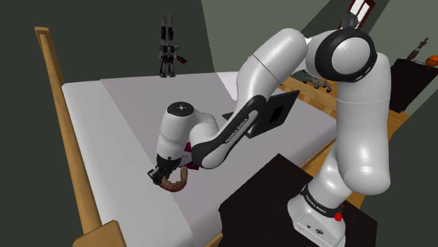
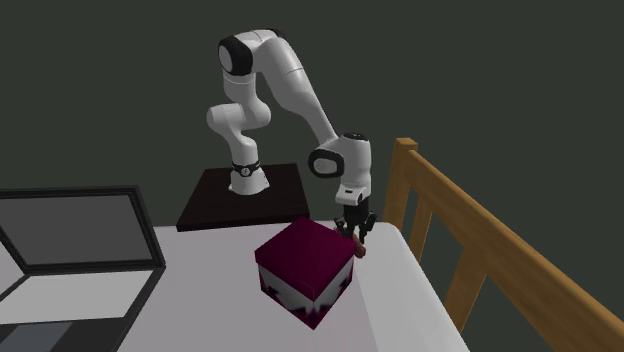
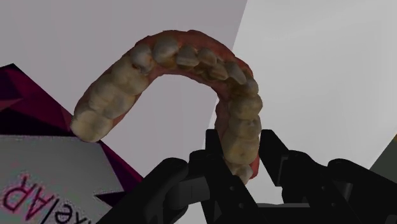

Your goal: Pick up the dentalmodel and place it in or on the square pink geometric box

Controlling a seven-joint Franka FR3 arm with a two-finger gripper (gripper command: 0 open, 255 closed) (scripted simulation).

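Black gripper (image 3: 242,151) clamps one end of the dentalmodel (image 3: 178,54). Carrying step, I judge. It hangs at the magenta box's (image 2: 300,252) two o'clock; next, shift over the lid, then release.

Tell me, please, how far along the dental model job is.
Grasp looks done: the gripper is shut on one end of the dental model. In hand: it hangs beside the dark pink box, near its top edge. Left: carrying it over the box and releasing it.
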